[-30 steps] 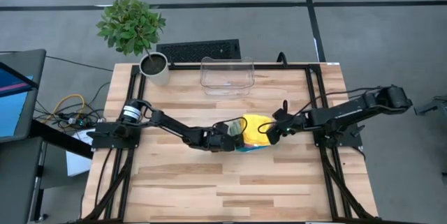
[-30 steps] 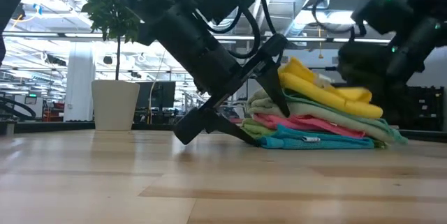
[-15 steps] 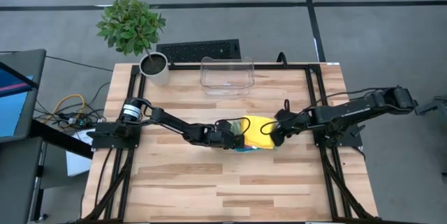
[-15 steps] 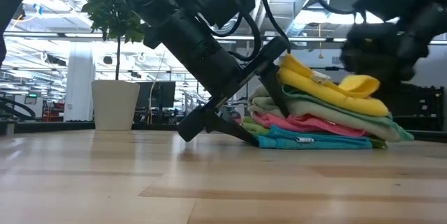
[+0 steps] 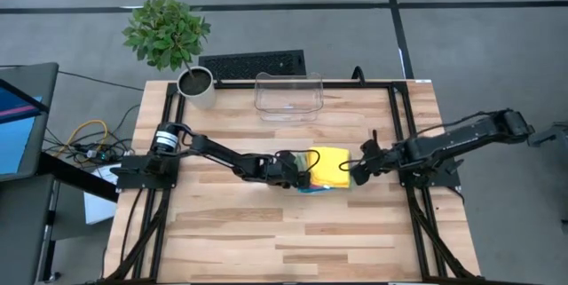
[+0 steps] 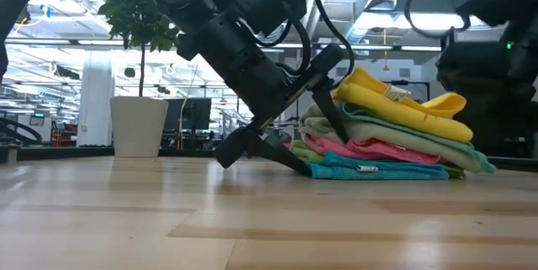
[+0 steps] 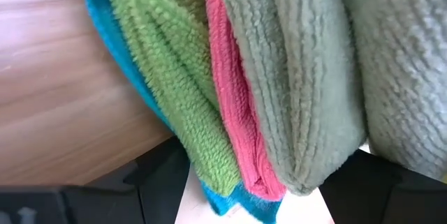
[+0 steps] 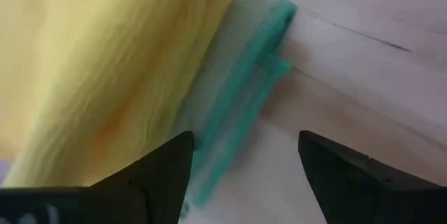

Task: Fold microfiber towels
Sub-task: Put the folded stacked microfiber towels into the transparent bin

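Nearest you, the bare wooden table point(image 5: 293, 241) ran up to the stack of towels point(image 5: 325, 170) lying at about its middle. The towels sat folded one on another: blue point(image 6: 378, 169) at the bottom, touching the wood, then bright green point(image 7: 174, 91), pink point(image 6: 370, 149), pale sage point(image 6: 395, 131) and yellow point(image 6: 403, 102) on top (the yellow one had a small white tag showing in the low view).

Your left gripper point(image 5: 300, 171) was down at the stack's left side, its jaws spread wide, with one finger point(image 6: 332, 106) slanting up against the folded edges and the other low beside the blue towel. In the left wrist view the layered edges filled the space between the fingers.

Your right gripper point(image 5: 358, 171) was just beside the stack's right edge, jaws also spread and pinching nothing; the right wrist view showed the yellow towel and a teal edge beyond its two fingers point(image 8: 160, 168).

Farther back stood a clear plastic bin point(image 5: 287, 96) at the far edge, a potted plant point(image 5: 182, 50) at the far left corner, and a keyboard point(image 5: 252, 64) beyond the table.
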Available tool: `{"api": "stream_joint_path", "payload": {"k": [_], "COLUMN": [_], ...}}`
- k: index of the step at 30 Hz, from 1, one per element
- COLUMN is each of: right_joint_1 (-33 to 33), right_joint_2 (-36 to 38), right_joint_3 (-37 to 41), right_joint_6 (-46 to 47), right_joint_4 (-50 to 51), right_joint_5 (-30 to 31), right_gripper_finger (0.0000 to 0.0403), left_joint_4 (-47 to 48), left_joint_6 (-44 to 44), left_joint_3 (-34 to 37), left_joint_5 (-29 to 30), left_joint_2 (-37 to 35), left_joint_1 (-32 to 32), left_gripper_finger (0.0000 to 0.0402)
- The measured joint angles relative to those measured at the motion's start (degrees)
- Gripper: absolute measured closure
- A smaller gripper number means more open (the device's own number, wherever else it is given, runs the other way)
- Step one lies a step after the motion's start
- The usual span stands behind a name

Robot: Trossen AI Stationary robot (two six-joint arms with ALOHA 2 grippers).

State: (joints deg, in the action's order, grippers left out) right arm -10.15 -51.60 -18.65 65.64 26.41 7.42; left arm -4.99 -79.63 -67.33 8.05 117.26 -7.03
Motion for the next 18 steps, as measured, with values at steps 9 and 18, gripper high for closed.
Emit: {"api": "stream_joint_path", "payload": {"k": [9,18], "right_joint_1": [6.5,7.9], "right_joint_2": [-5.9,-18.2], "right_joint_3": [10.3,8.4], "right_joint_6": [1.3,-1.8], "right_joint_4": [-27.9,-41.6], "right_joint_5": [-2.7,-5.1], "right_gripper_finger": [0.0117,0.0117], "left_joint_4": [0.4,-2.9], "left_joint_6": [-1.0,-0.5], "left_joint_3": [0.1,0.2], "left_joint_5": [0.3,1.3], "left_joint_2": [-0.5,0.1], "left_joint_1": [0.4,1.0], "left_gripper_finger": [0.0127,0.0127]}}
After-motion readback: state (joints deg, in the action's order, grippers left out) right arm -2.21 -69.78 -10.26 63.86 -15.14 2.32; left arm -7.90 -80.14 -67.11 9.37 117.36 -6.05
